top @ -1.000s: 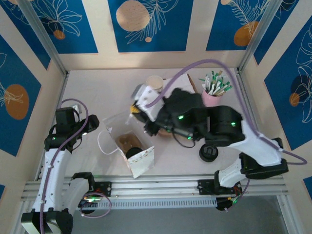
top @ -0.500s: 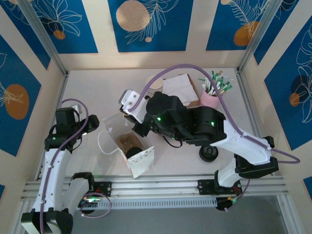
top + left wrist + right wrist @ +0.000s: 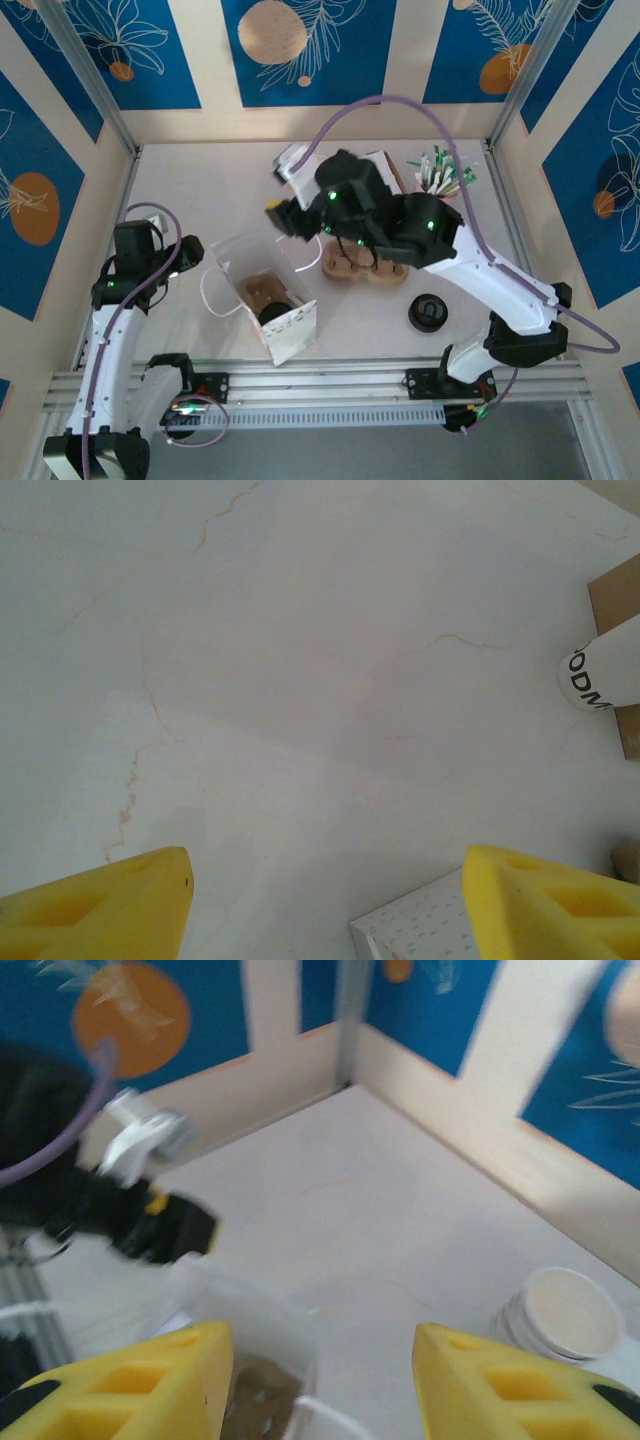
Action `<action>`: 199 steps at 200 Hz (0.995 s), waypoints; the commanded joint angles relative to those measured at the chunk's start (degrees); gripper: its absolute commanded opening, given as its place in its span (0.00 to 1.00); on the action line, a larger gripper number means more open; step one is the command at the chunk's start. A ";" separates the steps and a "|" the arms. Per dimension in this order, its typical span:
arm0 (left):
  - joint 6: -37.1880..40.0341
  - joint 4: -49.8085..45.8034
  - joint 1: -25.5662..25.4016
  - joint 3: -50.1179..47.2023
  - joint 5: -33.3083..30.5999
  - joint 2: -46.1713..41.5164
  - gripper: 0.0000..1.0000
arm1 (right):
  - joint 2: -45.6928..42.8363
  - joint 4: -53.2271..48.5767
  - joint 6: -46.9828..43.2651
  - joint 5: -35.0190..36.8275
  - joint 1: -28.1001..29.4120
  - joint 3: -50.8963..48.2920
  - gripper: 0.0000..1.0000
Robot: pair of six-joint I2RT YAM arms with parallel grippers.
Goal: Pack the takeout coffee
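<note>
Overhead, right hand (image 3: 322,1360) hangs open near the white bag (image 3: 293,330); left hand (image 3: 325,895) open above the worktop (image 3: 300,680).

**Counter (image 3: 200,180) stock, by kind**

- Robot arms: two, the left arm (image 3: 105,340) and the right arm (image 3: 485,272).
- End effectors: two, the left end effector (image 3: 325,905) and the right end effector (image 3: 320,1380), each with two yellow fingers.
- White paper bag (image 3: 292,333): one.
- Round items inside the bag: one, a black item (image 3: 274,313) (kind not discernible).
- Pulp cup carriers (image 3: 362,270): two, one on the table and one in the bag.
- Black lid (image 3: 427,313): one, loose.
- White cups (image 3: 598,670): one stack (black lettering on its side).
- Brown cardboard piece (image 3: 618,592): one.
- Green-tipped sticks (image 3: 442,170): one bunch, too fine to count singly.
</note>
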 commanded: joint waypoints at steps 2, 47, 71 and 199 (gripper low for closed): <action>0.80 0.77 0.67 -0.60 0.13 -0.60 0.72 | -1.66 2.33 6.86 1.80 -9.18 -0.12 0.51; 0.88 0.79 0.64 -0.60 0.24 -0.42 0.72 | 4.37 -1.09 16.20 -9.23 -29.33 -2.03 0.50; 0.71 0.88 0.62 -0.69 0.52 -0.26 0.72 | 10.94 -3.03 18.54 -12.74 -35.05 -2.11 0.45; 0.61 0.66 0.62 -0.60 -0.39 -1.13 0.73 | 35.65 -1.10 28.45 -9.90 -42.15 -1.02 0.41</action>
